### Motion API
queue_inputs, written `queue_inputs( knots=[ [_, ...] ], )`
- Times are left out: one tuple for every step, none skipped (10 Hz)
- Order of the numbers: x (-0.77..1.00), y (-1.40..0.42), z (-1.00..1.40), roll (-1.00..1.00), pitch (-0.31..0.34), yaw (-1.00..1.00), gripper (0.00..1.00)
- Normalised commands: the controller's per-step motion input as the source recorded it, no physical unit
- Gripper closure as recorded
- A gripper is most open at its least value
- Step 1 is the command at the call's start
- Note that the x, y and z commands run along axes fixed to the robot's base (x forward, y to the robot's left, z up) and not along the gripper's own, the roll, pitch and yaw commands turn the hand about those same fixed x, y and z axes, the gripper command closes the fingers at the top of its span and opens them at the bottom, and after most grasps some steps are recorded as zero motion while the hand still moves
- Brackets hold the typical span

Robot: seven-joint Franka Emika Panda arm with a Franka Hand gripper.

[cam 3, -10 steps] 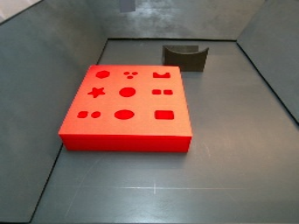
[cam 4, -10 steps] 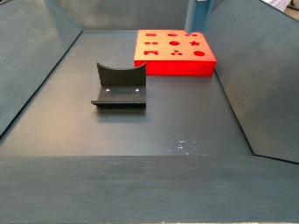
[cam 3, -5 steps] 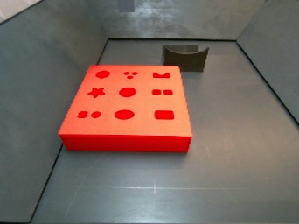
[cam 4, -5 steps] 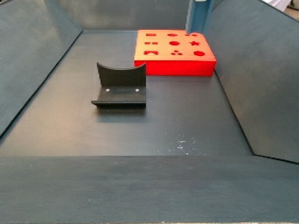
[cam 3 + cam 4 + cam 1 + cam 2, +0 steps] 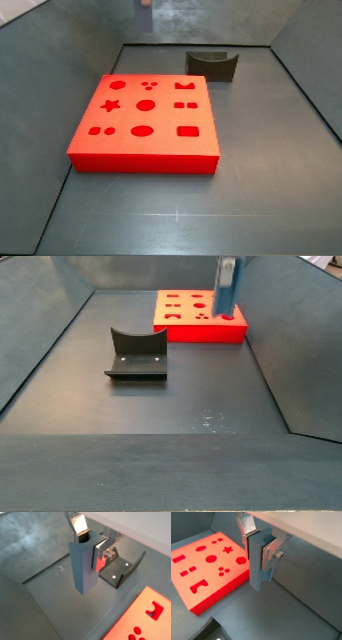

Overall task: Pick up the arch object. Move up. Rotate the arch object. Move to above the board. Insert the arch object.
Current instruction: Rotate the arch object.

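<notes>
My gripper (image 5: pixel 89 547) is shut on the arch object (image 5: pixel 83 572), a slim blue-grey slab that hangs upright below the silver fingers (image 5: pixel 100 553). Both wrist views show this grip, the gripper (image 5: pixel 259 544) clamping the arch object (image 5: pixel 258 574) near its upper end. The red board (image 5: pixel 208 567) with darker cut-outs lies below and beside the slab. In a side view the arch object (image 5: pixel 227 284) hangs in front of the far right part of the board (image 5: pixel 194 318), its lower end well above the floor. The board (image 5: pixel 147 120) lies flat beside a side wall. The gripper body is above both side views.
The dark fixture (image 5: pixel 136 354) stands on the floor apart from the board; it also shows at the back in a side view (image 5: pixel 214 63) and in a wrist view (image 5: pixel 127 569). Grey walls (image 5: pixel 287 346) enclose the floor on all sides.
In a side view the arch object has come lower, down toward the floor beside the board. The board and fixture have not moved.
</notes>
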Motion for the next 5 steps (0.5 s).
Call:
queue_inputs(
  knots=[
    [0.01,0.01,-1.0,-0.02,-0.057,-0.05,1.0],
    [0.01,0.01,-1.0,-0.02,-0.057,-0.05,1.0],
    [0.02,0.01,-1.0,-0.01,-0.045,-0.05,1.0],
    [0.02,0.02,-1.0,-0.01,-0.044,-0.04,1.0],
    [0.02,0.02,-1.0,0.0,-0.042,-0.04,1.0]
  ],
)
